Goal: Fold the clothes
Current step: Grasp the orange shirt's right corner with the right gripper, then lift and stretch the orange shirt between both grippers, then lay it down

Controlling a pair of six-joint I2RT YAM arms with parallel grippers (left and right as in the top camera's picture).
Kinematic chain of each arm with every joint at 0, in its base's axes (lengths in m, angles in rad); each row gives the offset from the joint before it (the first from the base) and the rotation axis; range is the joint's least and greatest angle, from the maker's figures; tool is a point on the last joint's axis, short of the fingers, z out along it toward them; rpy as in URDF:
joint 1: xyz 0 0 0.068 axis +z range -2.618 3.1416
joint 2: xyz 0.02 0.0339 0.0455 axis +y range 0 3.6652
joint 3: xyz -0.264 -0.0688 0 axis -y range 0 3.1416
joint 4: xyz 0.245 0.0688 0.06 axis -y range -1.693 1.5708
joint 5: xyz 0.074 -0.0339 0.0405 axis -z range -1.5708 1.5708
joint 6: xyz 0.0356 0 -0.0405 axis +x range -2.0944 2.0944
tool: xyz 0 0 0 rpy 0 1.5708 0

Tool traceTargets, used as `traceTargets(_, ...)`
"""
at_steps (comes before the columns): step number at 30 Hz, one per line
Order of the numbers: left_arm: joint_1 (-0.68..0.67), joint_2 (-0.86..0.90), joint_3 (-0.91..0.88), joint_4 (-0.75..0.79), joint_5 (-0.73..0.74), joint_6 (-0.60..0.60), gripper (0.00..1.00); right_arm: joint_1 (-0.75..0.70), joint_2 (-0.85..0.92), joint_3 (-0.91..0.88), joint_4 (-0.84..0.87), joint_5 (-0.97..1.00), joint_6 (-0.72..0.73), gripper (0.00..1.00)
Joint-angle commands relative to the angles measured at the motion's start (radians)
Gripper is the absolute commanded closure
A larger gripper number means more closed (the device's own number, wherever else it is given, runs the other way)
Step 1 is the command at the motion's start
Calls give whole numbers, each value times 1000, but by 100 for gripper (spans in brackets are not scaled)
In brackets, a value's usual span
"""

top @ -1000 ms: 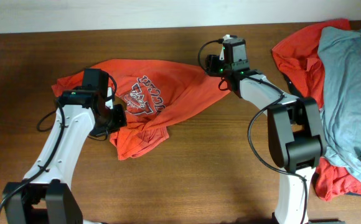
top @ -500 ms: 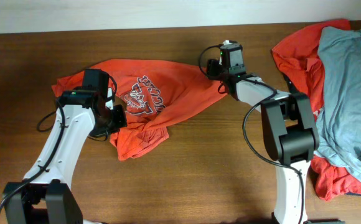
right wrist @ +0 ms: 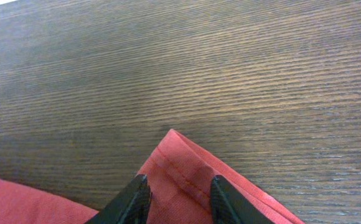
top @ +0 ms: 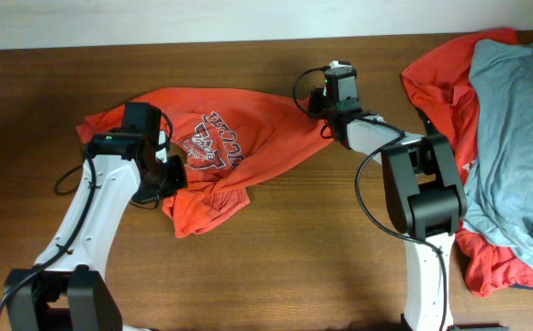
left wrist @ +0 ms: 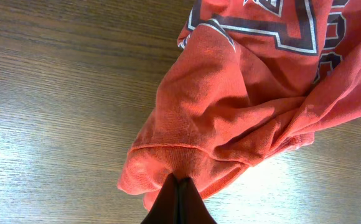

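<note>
Overhead, little has changed in the last second. The printed shirt (top: 248, 129) lies where it lay, crumpled across the middle of the bench (top: 276, 267), and the left arm has not stirred. Only the right arm has moved: its elbow has swung in toward the centre, and the right tool (top: 324, 119) has settled at the shirt's right-hand corner.

The right wrist view shows that corner poking up between the two fingers (right wrist: 134, 199). They stand either side of the cloth with a gap between them, so the tool is open and nothing is pinched yet. The left tool (left wrist: 177, 198) is closed on a bunched fold at the shirt's lower left edge.

By my reading, the arms are getting a hold on two far-apart parts of the shirt so it can be pulled flat. No fold is made yet, and the task looks to be at an early stage. Once the right fingers close, the cloth could be stretched between the two arms.

A dark bin shows under the heaped clothes in the overhead view. The other red shirts (top: 436, 87) lie heaped at the bench's right end, with a grey shirt (top: 515, 138) draped on top.
</note>
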Motion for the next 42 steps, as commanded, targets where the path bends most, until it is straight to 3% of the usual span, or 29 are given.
traceTargets(1,-2,-19,12,-3,11,-10,100,0,50,5,-19,8,-7,70)
traceTargets(5,-2,-19,12,-2,11,-10,100,-3,49,6,-20,27,-8,96)
traceTargets(9,-2,-19,12,-2,11,-10,100,-18,31,23,-68,28,-26,96)
traceTargets(14,-2,-19,12,12,11,14,100,-66,-85,99,-257,27,-63,96)
traceTargets(21,13,-29,121,-1,11,82,100,-166,-291,292,-675,27,-134,96)
traceTargets(30,77,-60,495,-148,11,182,100,-318,-621,419,-1048,27,-165,96)
traceTargets(37,97,-65,864,-363,11,254,100,-368,-904,419,-1141,28,-181,96)
traceTargets(42,97,-97,1027,-426,11,256,100,-368,-1022,419,-1164,43,-192,96)
